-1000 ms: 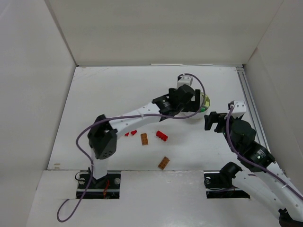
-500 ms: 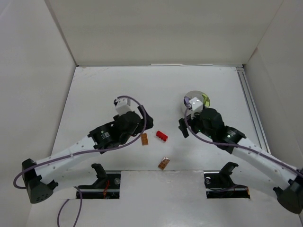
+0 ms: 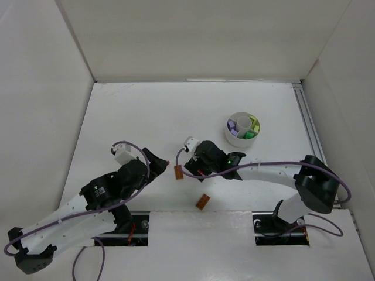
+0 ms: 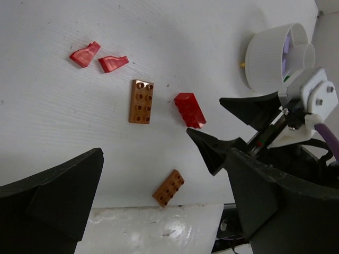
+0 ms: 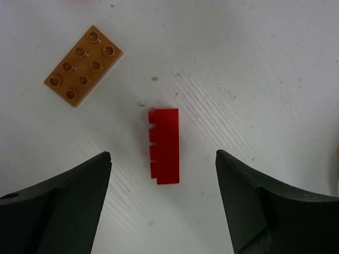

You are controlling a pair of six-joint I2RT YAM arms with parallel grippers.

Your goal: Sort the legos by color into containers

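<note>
A red brick (image 5: pixel 166 145) lies on its side on the table, right below my open right gripper (image 5: pixel 163 159), between its two fingers and untouched. In the top view the right gripper (image 3: pixel 199 167) partly hides it. A brown brick (image 5: pixel 83 65) lies to its left and also shows in the top view (image 3: pixel 179 172). A second brown brick (image 3: pixel 203 202) lies near the front edge. My left gripper (image 3: pixel 157 163) is open and empty, above the table left of these bricks. The left wrist view shows two small red wedge pieces (image 4: pixel 85 54). The white dish (image 3: pixel 243 129) holds purple and green pieces.
White walls enclose the table on the left, back and right. A raised white ledge (image 4: pixel 153 227) runs along the near edge, close to the second brown brick (image 4: pixel 169 187). The right arm stretches across the front of the table from its base (image 3: pixel 316 187).
The left arm has drawn back from the dish to the near left. The right arm has swung left and come down over the red brick, jaws open.
</note>
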